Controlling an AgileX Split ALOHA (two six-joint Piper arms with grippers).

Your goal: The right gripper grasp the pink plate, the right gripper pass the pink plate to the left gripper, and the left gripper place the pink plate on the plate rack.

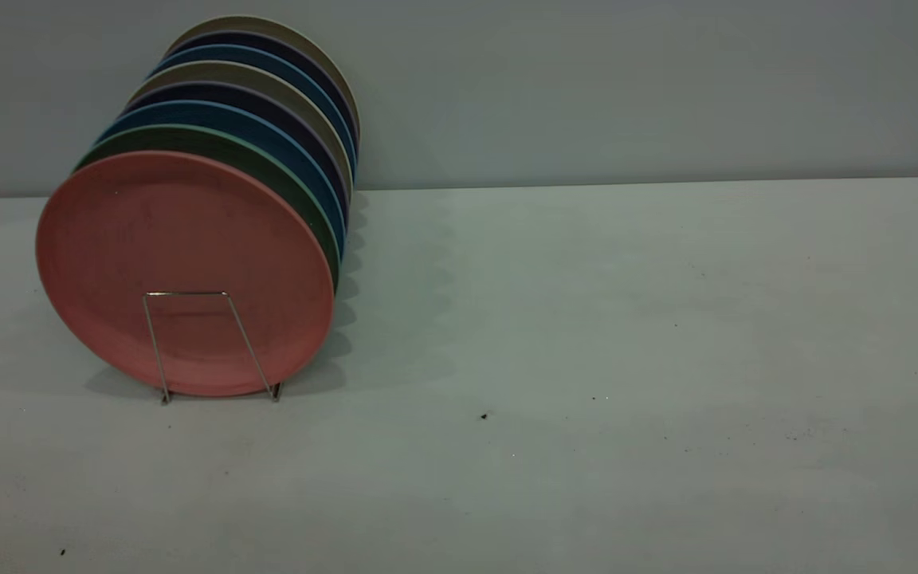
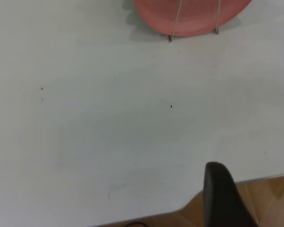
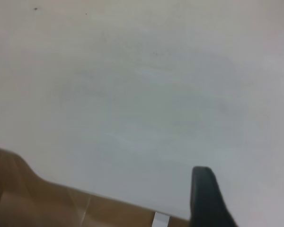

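Observation:
The pink plate (image 1: 184, 263) stands upright in the front slot of the plate rack (image 1: 155, 344), at the table's left. The front wire loop crosses its lower face. In the left wrist view the plate's lower edge (image 2: 194, 19) and two rack wires (image 2: 176, 20) show far off. My left gripper (image 2: 254, 168) is open and empty, pulled back over the table's near edge. My right gripper (image 3: 247, 185) is open and empty over bare table near an edge. Neither gripper shows in the exterior view.
Behind the pink plate stand several more plates in the same rack: a green one (image 1: 280, 179), then blue, dark and beige ones (image 1: 268, 80). The white table (image 1: 586, 359) stretches to the right. Wooden floor (image 2: 270, 198) shows past the table's edge.

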